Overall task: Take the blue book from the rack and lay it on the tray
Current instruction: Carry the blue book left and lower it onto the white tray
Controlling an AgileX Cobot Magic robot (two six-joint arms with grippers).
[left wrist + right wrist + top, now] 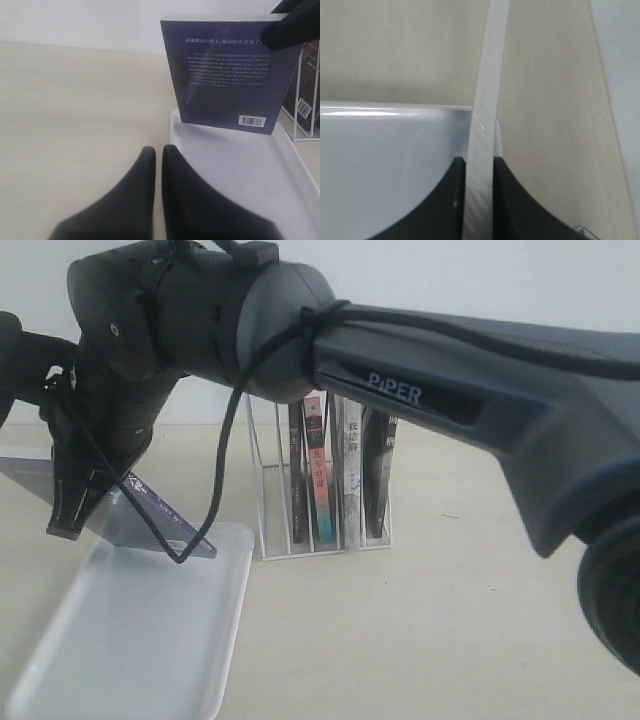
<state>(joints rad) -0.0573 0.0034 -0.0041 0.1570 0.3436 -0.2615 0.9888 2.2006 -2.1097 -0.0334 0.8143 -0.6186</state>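
My right arm reaches across to the left, and its gripper (pixel 75 502) (pixel 479 162) is shut on the blue book (pixel 158 522) (pixel 227 75). The book hangs tilted over the far end of the white tray (pixel 140 640) (pixel 240 170) (pixel 380 165); its lower edge is close to the tray or touching it. The left wrist view shows its dark back cover with white text and a barcode. In the right wrist view its pale page edge (pixel 487 90) runs between the fingers. My left gripper (pixel 159 150) is shut and empty, beside the tray's edge. The white wire rack (pixel 270 490) (pixel 306 107) stands behind.
Several other books (pixel 330 475) stay upright in the rack, to the right of the tray. The light wooden tabletop (pixel 430 630) stretches to the right of the tray and rack. A white wall (pixel 75 20) runs behind.
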